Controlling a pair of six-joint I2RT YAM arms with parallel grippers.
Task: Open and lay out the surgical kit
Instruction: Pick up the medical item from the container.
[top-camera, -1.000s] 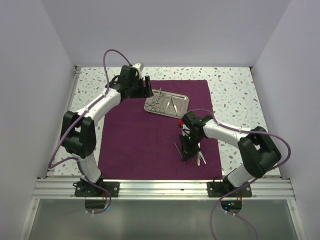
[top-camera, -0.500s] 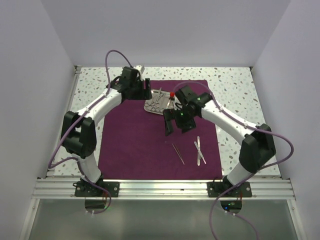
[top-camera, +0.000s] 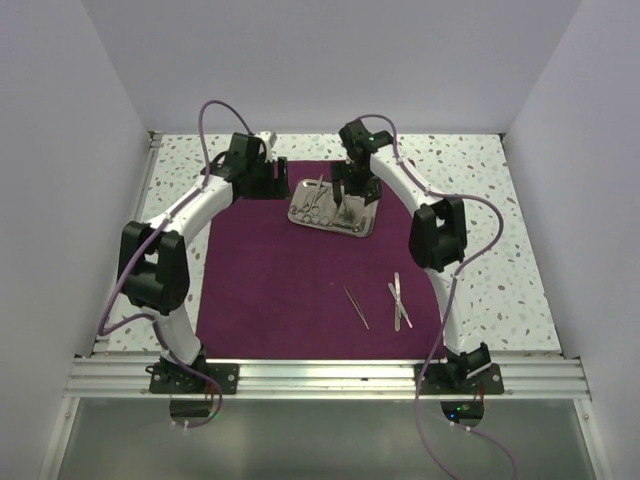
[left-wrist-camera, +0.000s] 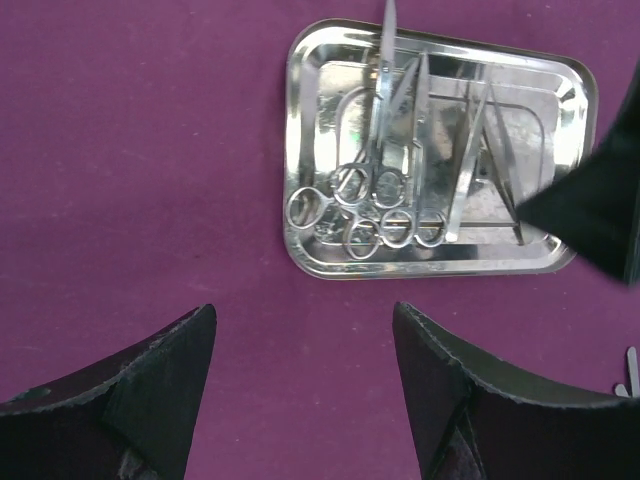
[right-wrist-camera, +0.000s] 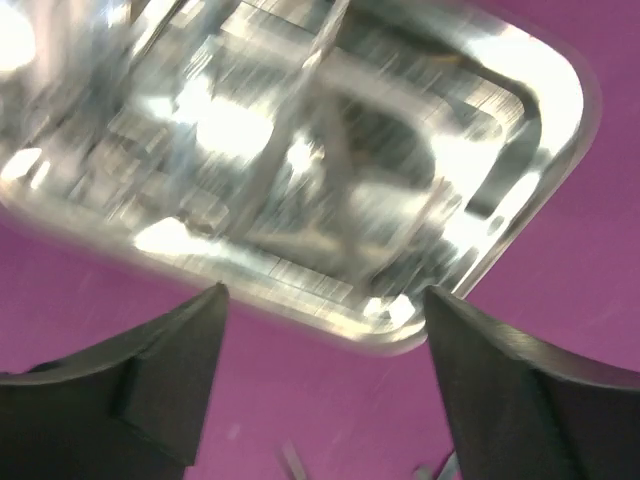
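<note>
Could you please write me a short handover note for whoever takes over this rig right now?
Left gripper: open, empty, over the dark purple cloth wrap, beside the shiny rectangular steel tray.
Right gripper: open, empty, above the tray.
Done: the cloth is spread flat. A thin silver probe and crossed flat silver instruments lie on its near right part.
Left: ring-handled steel instruments and some thin ones in the tray, not yet laid out.
</note>
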